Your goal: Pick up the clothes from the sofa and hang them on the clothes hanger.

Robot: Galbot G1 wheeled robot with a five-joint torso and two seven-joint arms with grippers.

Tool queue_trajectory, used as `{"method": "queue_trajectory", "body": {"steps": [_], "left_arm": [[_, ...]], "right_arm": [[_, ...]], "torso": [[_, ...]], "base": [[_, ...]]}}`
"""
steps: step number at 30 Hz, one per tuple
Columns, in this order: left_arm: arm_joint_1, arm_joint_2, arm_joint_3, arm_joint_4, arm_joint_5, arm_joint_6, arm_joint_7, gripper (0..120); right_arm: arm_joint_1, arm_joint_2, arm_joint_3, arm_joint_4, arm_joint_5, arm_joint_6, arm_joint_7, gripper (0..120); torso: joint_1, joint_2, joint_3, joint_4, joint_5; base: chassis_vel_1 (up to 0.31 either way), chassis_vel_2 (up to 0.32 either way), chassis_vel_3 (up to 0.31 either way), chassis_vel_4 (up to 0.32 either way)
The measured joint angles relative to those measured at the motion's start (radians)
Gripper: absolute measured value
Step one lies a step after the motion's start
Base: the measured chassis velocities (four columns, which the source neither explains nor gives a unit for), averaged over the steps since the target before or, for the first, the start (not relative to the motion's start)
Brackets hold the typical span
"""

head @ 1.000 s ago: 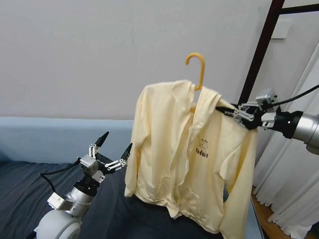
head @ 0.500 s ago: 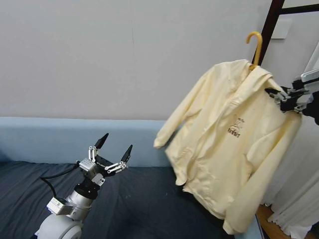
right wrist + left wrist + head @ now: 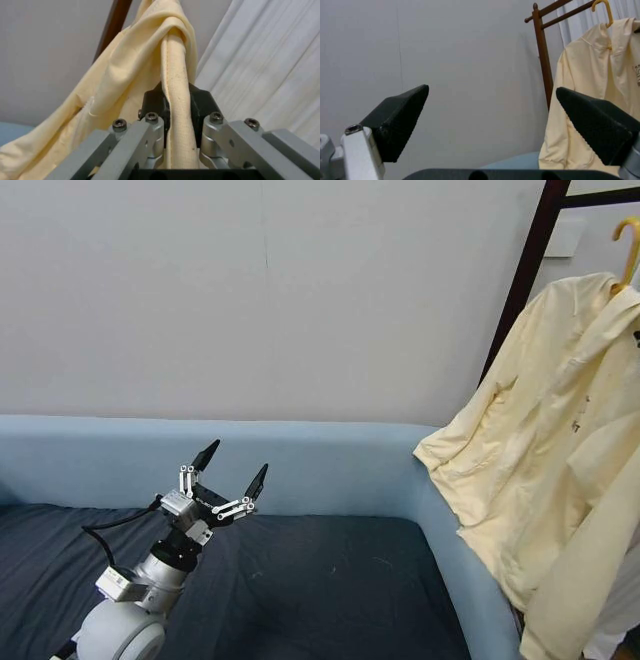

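Over the sofa point(image 3: 330, 455) seat the left gripper point(image 3: 232, 462) hovers, fingers spread wide, empty. Past the sofa's right arm hangs the yellow jacket point(image 3: 560, 440) on its hanger point(image 3: 630, 242), the right gripper point(image 3: 178, 112) with fingers clamped on its shoulder fold, probably hanger beneath.

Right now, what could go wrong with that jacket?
The right gripper pinches the hanger by one arm, so it could tilt and shed the jacket. Its sleeve hangs close to the sofa and might snag. The left gripper idles open above that sofa.
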Motion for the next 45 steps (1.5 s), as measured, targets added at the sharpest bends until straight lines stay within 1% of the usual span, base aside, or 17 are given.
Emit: {"method": "queue_trajectory", "body": {"steps": [3,4,5,9,10,12,14,15,19,20,22,23,27,28,33,38,45], "left_arm": [[-0.009,-0.017,0.015,0.012,0.002,0.009,0.000,100],[-0.009,-0.017,0.015,0.012,0.002,0.009,0.000,100],[-0.011,-0.023,0.020,0.016,0.004,0.013,0.000,100],[-0.019,-0.034,0.030,0.025,0.008,0.026,0.000,100],[-0.019,-0.034,0.030,0.025,0.008,0.026,0.000,100],[-0.022,-0.036,0.031,0.027,0.008,0.031,0.000,100],[-0.023,-0.038,0.031,0.029,0.008,0.036,0.000,100],[-0.023,-0.038,0.031,0.029,0.008,0.036,0.000,100],[-0.020,-0.039,0.025,0.032,0.007,0.040,-0.003,100],[-0.020,-0.039,0.025,0.032,0.007,0.040,-0.003,100],[-0.016,-0.035,0.018,0.034,0.005,0.040,-0.007,100],[-0.016,-0.035,0.018,0.034,0.005,0.040,-0.007,100],[-0.007,-0.033,0.006,0.034,0.004,0.039,-0.016,100],[-0.007,-0.033,0.006,0.034,0.004,0.039,-0.016,100],[-0.003,-0.042,0.002,0.035,0.004,0.032,-0.016,100],[-0.003,-0.050,0.002,0.036,0.005,0.028,-0.016,100],[-0.002,-0.057,0.005,0.036,0.009,0.025,-0.016,100]], "right_arm": [[0.009,0.049,-0.023,-0.087,-0.094,0.011,-0.036,8],[0.009,0.049,-0.023,-0.087,-0.094,0.011,-0.036,8],[0.020,0.073,-0.040,-0.126,-0.123,0.014,-0.046,8],[0.046,0.162,-0.077,-0.219,-0.146,0.014,-0.053,8],[0.046,0.162,-0.077,-0.219,-0.146,0.014,-0.053,8],[0.081,0.215,-0.116,-0.257,-0.158,0.013,-0.050,8],[0.125,0.267,-0.158,-0.293,-0.171,0.012,-0.043,8],[0.125,0.267,-0.158,-0.293,-0.171,0.012,-0.043,8],[0.257,0.399,-0.260,-0.378,-0.215,0.011,-0.017,8],[0.257,0.399,-0.260,-0.378,-0.215,0.011,-0.017,8],[0.362,0.447,-0.334,-0.407,-0.218,0.000,-0.005,8],[0.362,0.447,-0.334,-0.407,-0.218,0.000,-0.005,8],[0.568,0.515,-0.483,-0.478,-0.219,-0.027,0.015,8],[0.568,0.515,-0.483,-0.478,-0.219,-0.027,0.015,8],[0.718,0.559,-0.612,-0.544,-0.205,-0.051,0.046,8],[0.790,0.581,-0.668,-0.587,-0.187,-0.058,0.074,8],[0.859,0.601,-0.714,-0.597,-0.157,-0.066,0.108,8]], "torso": [[0.000,0.000,0.000,0.0000,0.0001],[0.000,0.000,0.000,0.0000,0.0001],[0.000,0.000,0.000,-0.0001,0.0000],[0.000,0.000,0.000,-0.0001,0.0002],[0.000,0.000,0.000,-0.0001,0.0002],[0.000,0.000,0.000,-0.0004,0.0002],[0.000,0.000,0.000,0.0001,0.0002],[0.000,0.000,0.000,0.0001,0.0002],[0.000,0.000,0.000,0.0001,0.0003],[0.000,0.000,0.000,0.0001,0.0003],[0.000,0.000,0.000,0.0005,0.0001],[0.000,0.000,0.000,0.0005,0.0001],[0.000,0.000,0.000,0.0001,-0.0007],[0.000,0.000,0.000,0.0001,-0.0007],[0.000,0.000,0.000,0.0000,-0.0003],[0.000,0.000,0.000,-0.0003,0.0000],[0.000,0.000,0.000,-0.0003,0.0000]], "base": [[0.000,0.000,0.000,0.000],[0.000,0.000,0.000,0.000],[0.000,0.000,0.000,0.000],[0.000,0.000,0.000,0.000],[0.000,0.000,0.000,0.000],[0.000,0.000,0.000,0.000],[0.000,0.000,0.000,0.000],[0.000,0.000,0.000,0.000],[0.000,0.000,0.000,0.000],[0.000,0.000,0.000,0.000],[0.000,0.000,0.000,0.000],[0.000,0.000,0.000,0.000],[0.000,0.000,0.000,0.000],[0.000,0.000,0.000,0.000],[0.000,0.000,0.000,0.000],[0.000,0.000,0.000,0.000],[0.000,0.000,0.000,0.000]]}}
